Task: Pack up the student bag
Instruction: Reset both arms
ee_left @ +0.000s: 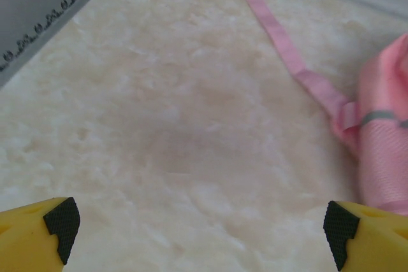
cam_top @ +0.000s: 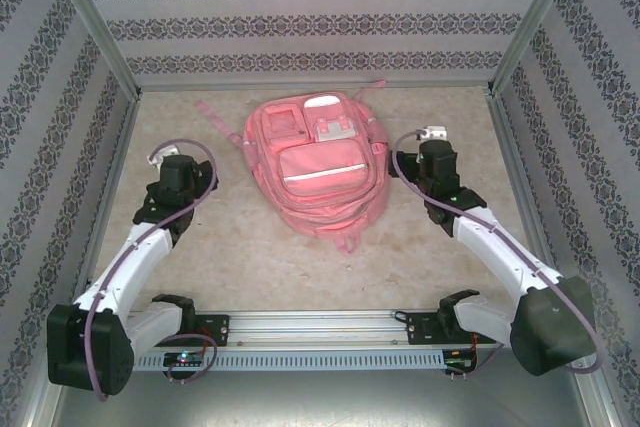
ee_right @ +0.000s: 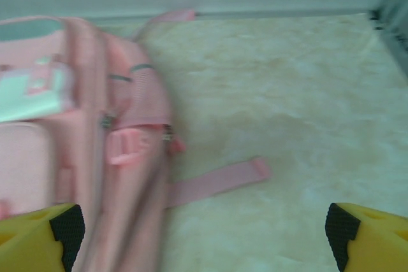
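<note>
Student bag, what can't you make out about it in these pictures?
Top external: student bag too small to tell whether it is zipped shut; contents hidden by its fabric.
Right wrist: motion blur smears its surface detail.
Left wrist: the picture's right edge cuts it off beyond one side and a strap.

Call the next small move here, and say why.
Probably ease the right gripper toward the zip pull on the side of the student bag. It lies flat, front up, between the arms; both grippers are open and empty, and the right one faces that side, while the left gripper faces table and a strap.
</note>
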Robot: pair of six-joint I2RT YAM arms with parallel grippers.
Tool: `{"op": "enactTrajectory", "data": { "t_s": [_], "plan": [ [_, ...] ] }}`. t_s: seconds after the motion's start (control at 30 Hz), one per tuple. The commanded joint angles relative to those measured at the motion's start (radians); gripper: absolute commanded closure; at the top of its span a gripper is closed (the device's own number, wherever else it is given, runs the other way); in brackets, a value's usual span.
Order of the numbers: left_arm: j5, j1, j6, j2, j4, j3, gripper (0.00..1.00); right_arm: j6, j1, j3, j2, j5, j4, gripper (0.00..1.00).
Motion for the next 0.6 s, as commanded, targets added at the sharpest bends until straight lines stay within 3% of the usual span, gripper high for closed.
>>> {"op": "enactTrajectory", "data": {
  "t_s": [0.0,0.1,0.27,0.4,0.57],
  "plan": [
    [-0.094,0.004,0.198,0.048,0.211,-0.017,0.0,-0.136,-0.017,-0.096,-0.002,0.064,0.187,0.02],
    [-0.101,0.002,0.228,0.149,0.265,-0.026,0.0,-0.097,-0.07,-0.132,0.047,0.095,0.226,0.02],
    [-0.079,0.002,0.268,0.315,0.479,-0.071,0.0,-0.09,-0.112,-0.214,0.208,0.124,0.488,0.02],
    [-0.042,0.003,0.294,0.411,0.603,-0.079,0.0,-0.119,-0.122,-0.15,0.279,0.074,0.472,0.02],
    [0.012,0.008,0.365,0.468,0.751,-0.093,0.0,-0.133,-0.152,-0.205,0.236,0.013,0.527,0.02]
  ]
}}
